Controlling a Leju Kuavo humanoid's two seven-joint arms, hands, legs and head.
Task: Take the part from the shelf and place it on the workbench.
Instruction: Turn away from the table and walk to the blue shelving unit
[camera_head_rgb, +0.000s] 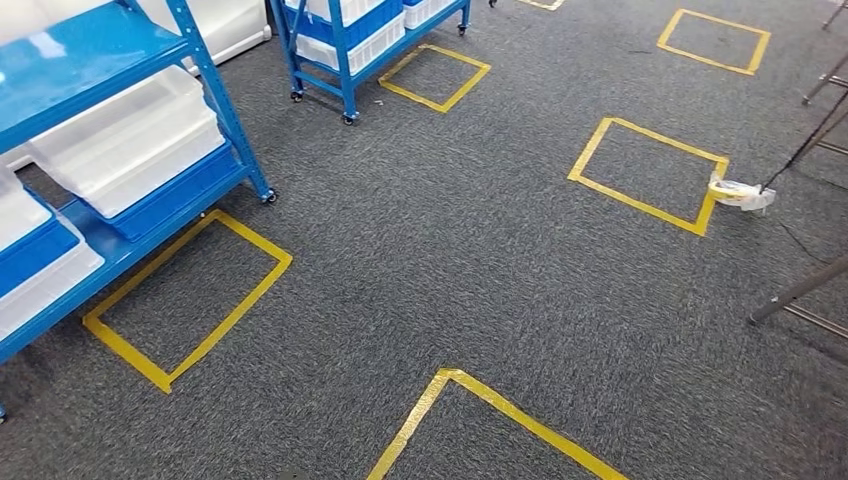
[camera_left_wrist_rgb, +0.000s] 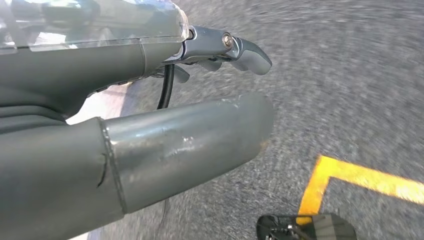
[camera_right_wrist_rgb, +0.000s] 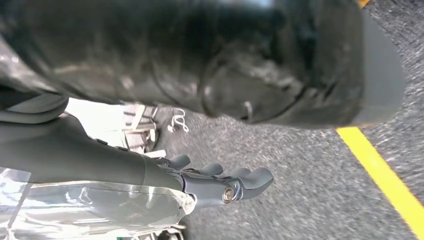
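Grey carpet (camera_head_rgb: 450, 250) between blue shelf (camera_head_rgb: 120, 150) and yellow tape squares (camera_head_rgb: 645, 165).

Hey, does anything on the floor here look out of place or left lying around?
Yes. A roll of tape lies on the carpet at the corner of one yellow floor square, beside a thin stand leg. It looks left behind. The white bins on the blue shelf sit tilted, perhaps by design.

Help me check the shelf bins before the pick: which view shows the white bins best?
The head view. It shows the white bins sitting on the near blue shelf, sharp and from above, with more on the far shelf. The left wrist view shows the left hand over carpet, and the right wrist view the right hand, both blurred.
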